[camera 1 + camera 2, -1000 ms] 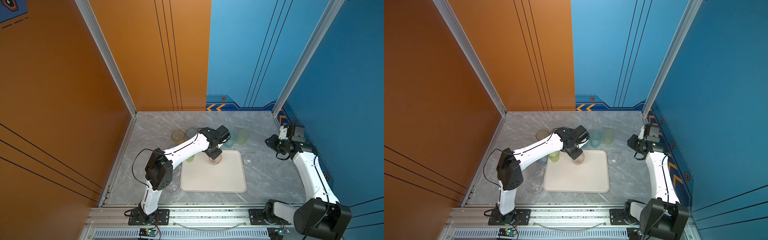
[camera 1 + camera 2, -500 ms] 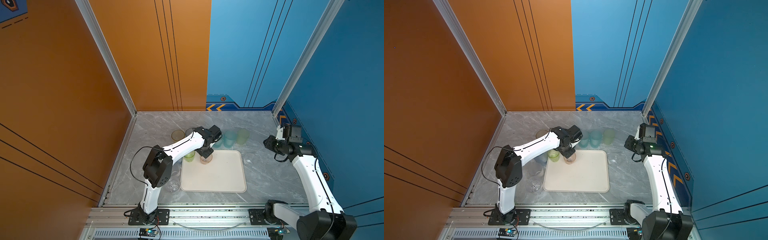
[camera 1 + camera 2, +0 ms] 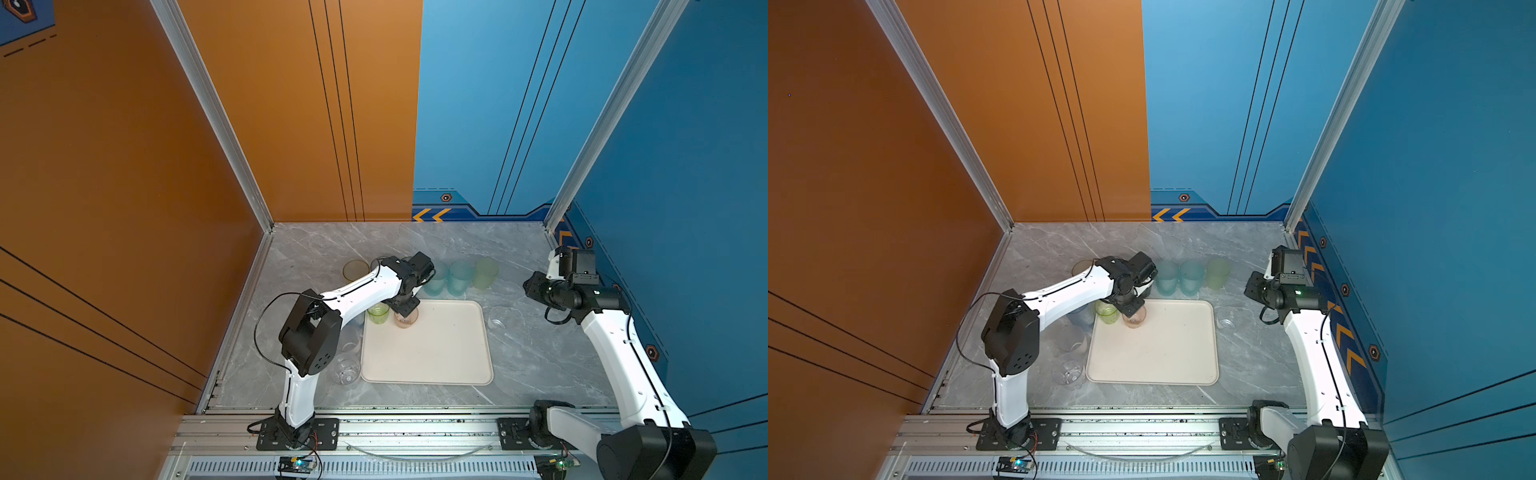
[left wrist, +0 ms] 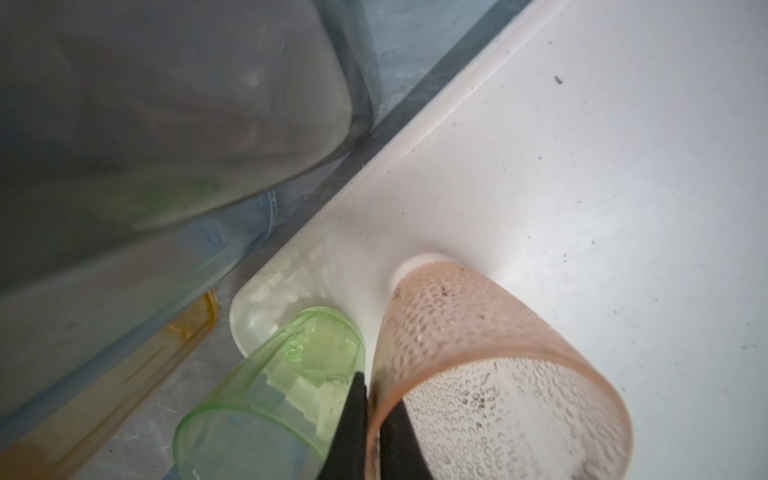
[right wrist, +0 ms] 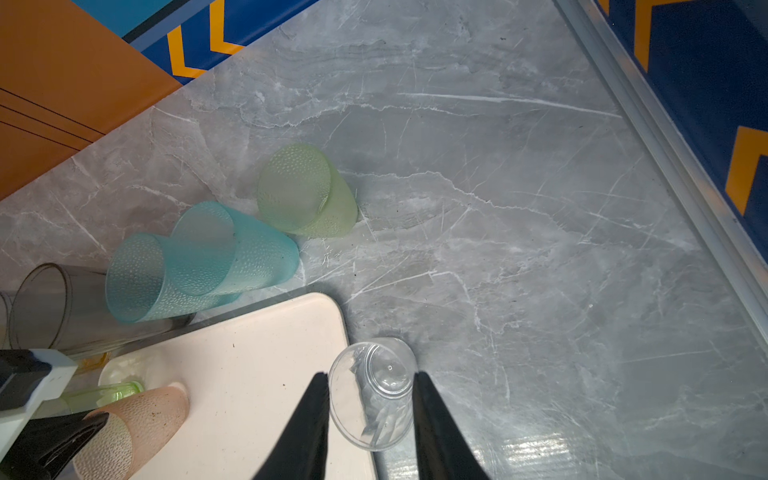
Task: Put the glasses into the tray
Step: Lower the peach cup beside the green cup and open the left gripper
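Note:
The cream tray [image 3: 440, 353] [image 3: 1163, 353] lies mid-table. A pink dimpled tumbler [image 3: 406, 319] [image 4: 478, 332] stands in its far left part, and my left gripper [image 3: 405, 309] [image 4: 374, 390] is shut on its rim, one finger inside and one outside. A short green tumbler [image 3: 378, 313] [image 4: 291, 374] stands beside it at the tray's corner. My right gripper [image 3: 536, 286] [image 5: 372, 376] hangs open in the air over a clear tumbler [image 3: 496, 322] [image 5: 374, 390] that stands on the table just right of the tray. Two teal tumblers [image 3: 449, 278] [image 5: 199, 266] and a pale green one [image 3: 485, 273] stand behind the tray.
A yellow tumbler [image 3: 355, 270] and a smoky grey one [image 5: 54, 307] stand behind the tray's left corner. A blue tumbler [image 3: 1084, 316] and clear ones [image 3: 348, 372] stand left of the tray, under my left arm. Walls close in the back and both sides.
My left gripper has carried the pink tumbler leftward along the tray's far edge and down beside the green tumbler. My right gripper has drifted slightly left, still open.

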